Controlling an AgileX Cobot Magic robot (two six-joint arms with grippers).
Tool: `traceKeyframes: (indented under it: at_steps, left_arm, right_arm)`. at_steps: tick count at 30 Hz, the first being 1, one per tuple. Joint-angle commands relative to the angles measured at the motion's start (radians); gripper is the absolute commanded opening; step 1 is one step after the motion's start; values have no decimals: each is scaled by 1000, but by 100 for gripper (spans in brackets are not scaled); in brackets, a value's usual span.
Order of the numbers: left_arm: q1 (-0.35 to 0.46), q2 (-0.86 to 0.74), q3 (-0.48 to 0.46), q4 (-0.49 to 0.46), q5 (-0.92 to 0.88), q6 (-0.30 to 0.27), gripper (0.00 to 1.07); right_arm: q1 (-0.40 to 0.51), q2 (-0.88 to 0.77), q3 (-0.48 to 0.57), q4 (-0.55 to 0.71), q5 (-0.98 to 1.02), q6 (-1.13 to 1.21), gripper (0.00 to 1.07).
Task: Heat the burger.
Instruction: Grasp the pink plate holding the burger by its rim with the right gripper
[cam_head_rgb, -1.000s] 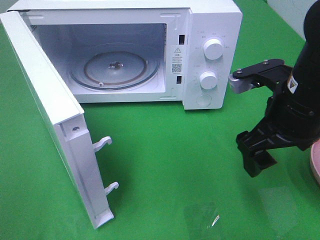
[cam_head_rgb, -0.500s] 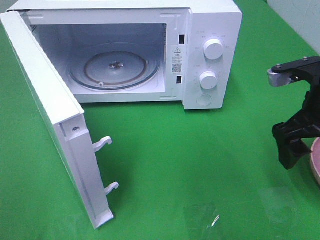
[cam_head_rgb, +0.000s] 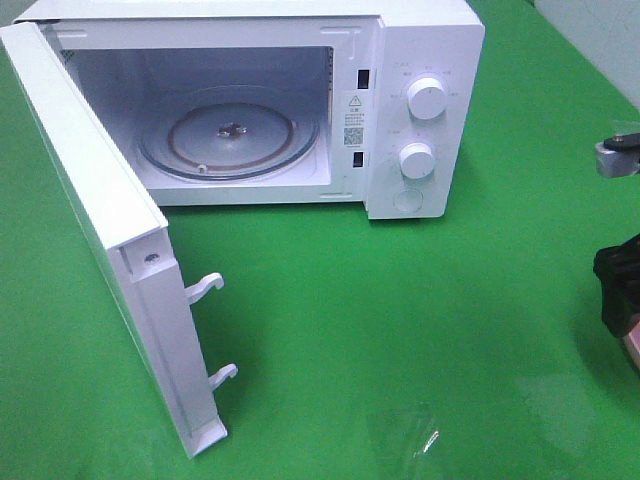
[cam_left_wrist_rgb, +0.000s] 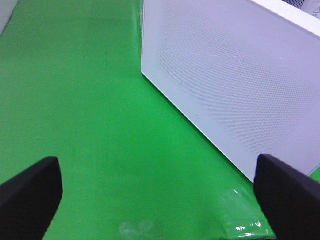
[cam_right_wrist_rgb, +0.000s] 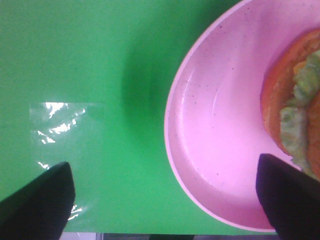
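Left of the microwave, the left gripper hangs over the cloth beside the outer face of the door. Its fingers are wide apart and hold nothing. The door is swung open, and the turntable inside the microwave is bare.

Well right of the microwave, at the high view's edge, the right gripper has its fingers spread wide too, with nothing between them. It hovers above the nearer rim of the plate. The burger sits on that plate, farther from the microwave than the gripper and out of the high view. It lies toward one finger rather than centred in the gap.

The right arm is plainly the nearer one, since the left has the whole microwave between it and the burger. Burger and plate are both round, so no axis needs matching. The pick-up likely depends on moving the right gripper farther from the microwave.
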Motion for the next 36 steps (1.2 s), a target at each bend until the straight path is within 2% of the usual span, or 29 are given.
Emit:
traceKeyframes:
  at_steps: [1, 10, 29, 36]
  left_arm:
    - [1, -4, 1, -6, -15, 3, 98]
    - [1, -4, 1, -6, -15, 3, 98]
    - [1, -4, 1, -6, -15, 3, 98]
    - [1, -4, 1, -6, -15, 3, 98]
  right_arm:
    - [-31, -8, 29, 4, -62, -9, 90]
    - [-70, 12, 89, 7, -175, -9, 88]
    - [-70, 203, 90, -7, -300, 33, 84]
    - [-70, 262, 90, -56, -336, 97, 83]
